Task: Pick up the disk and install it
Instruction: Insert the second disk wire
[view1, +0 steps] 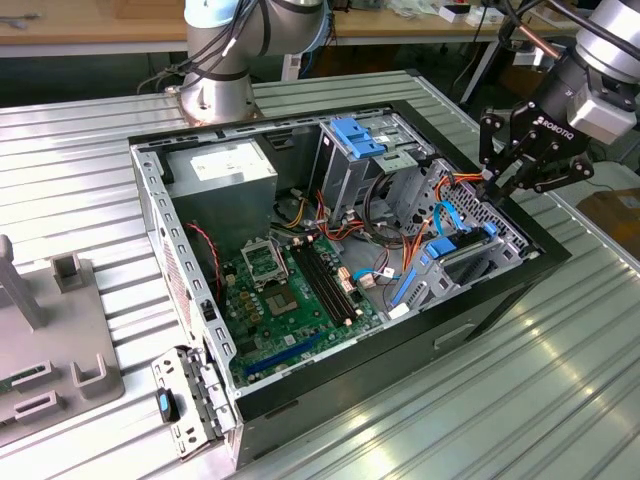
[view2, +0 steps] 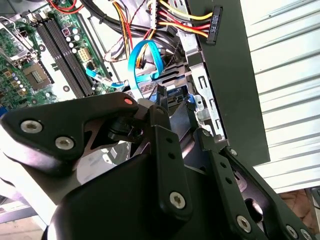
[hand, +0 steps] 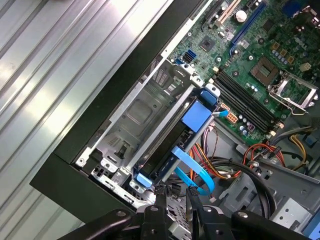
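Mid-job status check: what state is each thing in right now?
disk: sitting in the drive cage, not held.
gripper: above the drive cage, clear of the disk.
computer case: on its side, panel off.
CPU socket: bare, load plate swung open.
black power connector: loose, unplugged.
blue data cable: looped beside the disk.

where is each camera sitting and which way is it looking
Exterior view: off the arm, looking down into the open computer case; shows the arm's base and pincer.
First wrist view: on the wrist, looking down at the disk in its bay; pincer shows.
Second wrist view: on the wrist, looking past the pincer at the disk.
Shared: both wrist views show disk and circuit board.
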